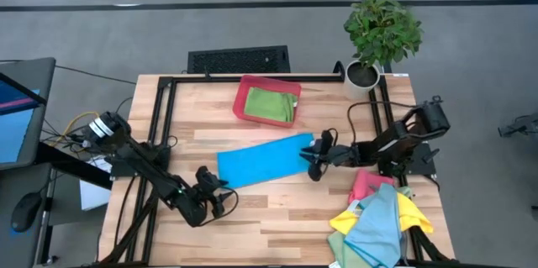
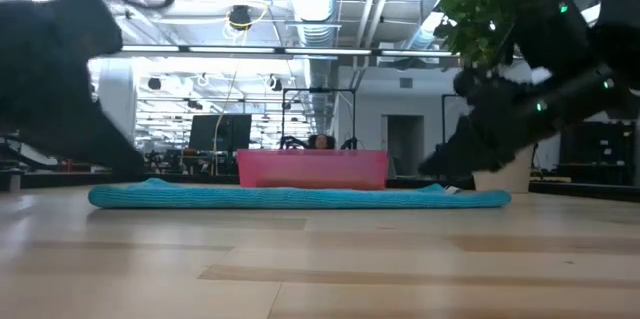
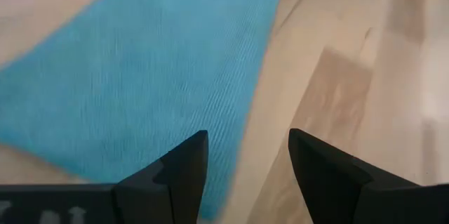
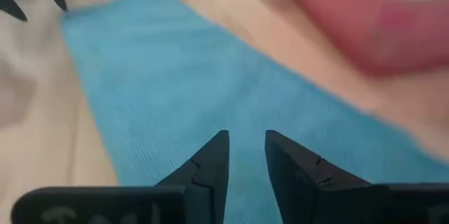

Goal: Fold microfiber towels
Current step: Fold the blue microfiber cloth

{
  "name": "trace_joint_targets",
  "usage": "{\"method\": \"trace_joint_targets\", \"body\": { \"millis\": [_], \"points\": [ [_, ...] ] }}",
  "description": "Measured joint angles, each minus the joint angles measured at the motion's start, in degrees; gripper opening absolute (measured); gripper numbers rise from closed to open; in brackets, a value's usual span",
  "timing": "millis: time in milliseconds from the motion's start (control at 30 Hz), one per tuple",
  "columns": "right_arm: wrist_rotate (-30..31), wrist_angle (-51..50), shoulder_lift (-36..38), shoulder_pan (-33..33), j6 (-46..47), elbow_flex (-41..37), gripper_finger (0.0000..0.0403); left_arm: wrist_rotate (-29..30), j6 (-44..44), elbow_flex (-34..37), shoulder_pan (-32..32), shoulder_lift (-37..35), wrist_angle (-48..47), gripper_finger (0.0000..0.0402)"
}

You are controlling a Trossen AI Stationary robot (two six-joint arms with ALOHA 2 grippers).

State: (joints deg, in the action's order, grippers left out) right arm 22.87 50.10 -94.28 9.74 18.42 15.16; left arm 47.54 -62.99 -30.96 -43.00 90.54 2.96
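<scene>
I have both arms low over the counter (image 1: 277, 218), reaching in from opposite sides toward the blue towel (image 1: 265, 160). My left arm stretches from the left edge across the near side, and its left tool (image 1: 225, 191) sits just off the towel's near-left corner; in its wrist view the fingers (image 3: 184, 170) stand apart with nothing between them, over the towel's edge and bare wood. My right arm comes in from the right edge, its right tool (image 1: 314, 164) at the towel's right end; the fingers (image 4: 212, 162) show a narrow gap, hovering above blue cloth and gripping nothing I can see. The blue towel lies flat mid-counter as a long folded strip, its long axis running left to right and tilted, the right end farther back than the left. Behind it a red tray (image 1: 242, 104) holds a folded green towel (image 1: 273, 103). A loose pile of towels (image 1: 374, 218) sits at the near right corner.
</scene>
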Motion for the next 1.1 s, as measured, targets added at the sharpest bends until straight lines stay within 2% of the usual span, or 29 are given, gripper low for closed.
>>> {"method": "trace_joint_targets", "body": {
  "millis": [133, 267, 400, 633, 900, 1100],
  "points": [
    [0.04, 4.16, 3.71, 0.0, -2.28, 0.05, 0.012, 4.87, 3.28, -0.02, 0.0, -3.74, 0.67, 0.0192],
    [-0.05, 6.06, 2.51, 0.85, -4.42, 2.94, 0.012, 7.55, 4.52, -0.02, 0.02, -1.94, 3.84, 0.0192],
    [-0.32, 6.04, -2.71, 3.03, -7.9, 8.14, 0.012, 9.41, 8.08, -0.01, 0.02, 2.99, 11.68, 0.0192],
    [-0.47, 6.08, -15.96, 4.59, -11.33, 17.07, 0.012, 9.2, 13.52, 0.0, 2.22, 11.69, 24.09, 0.0192],
    [-0.5, 11.83, -25.88, 4.96, -8.26, 19.22, 0.012, 6.35, 13.0, -0.02, 2.82, 13.38, 24.75, 0.0192],
    [0.16, 15.06, -29.23, 4.91, -6.61, 19.2, 0.0121, 5.63, 12.51, -0.02, 2.85, 13.38, 24.08, 0.0192]
  ]
}}
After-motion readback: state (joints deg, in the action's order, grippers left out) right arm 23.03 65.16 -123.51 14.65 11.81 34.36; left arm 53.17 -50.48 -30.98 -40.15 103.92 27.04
